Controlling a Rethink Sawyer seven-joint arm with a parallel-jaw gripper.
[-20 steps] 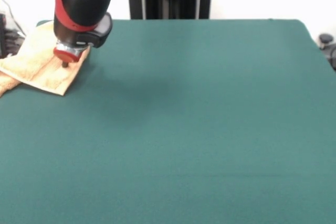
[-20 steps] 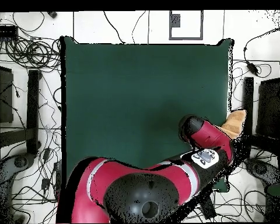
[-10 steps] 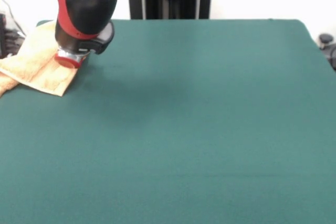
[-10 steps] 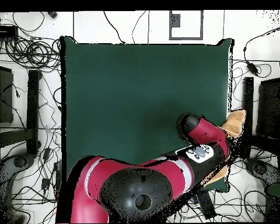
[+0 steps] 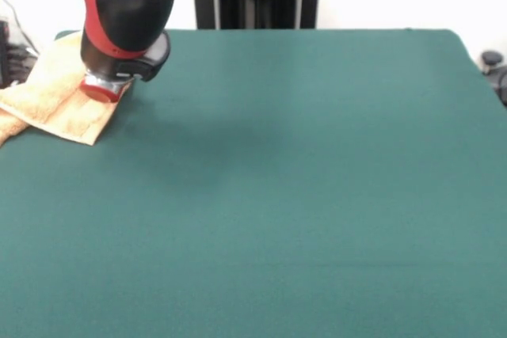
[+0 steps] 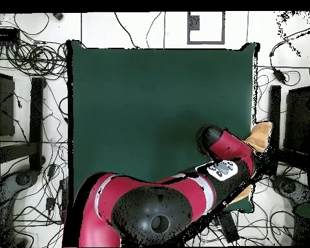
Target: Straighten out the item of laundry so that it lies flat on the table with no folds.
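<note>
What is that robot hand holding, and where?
Cannot be told: the hand is pressed down on the towel near its inner edge, its tip hidden.

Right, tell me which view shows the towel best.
The front view: the towel lies rumpled at the table's corner, partly under the tool. The overhead view shows only a tan sliver past the table edge, the arm covering the rest.

My arm [image 6: 183,194] reaches from the picture's bottom across the green table [image 6: 151,97] toward its right edge. A tan towel [image 6: 261,135] shows beside my wrist, overhanging that edge. Cables [image 6: 28,58] litter the floor around the table.
</note>
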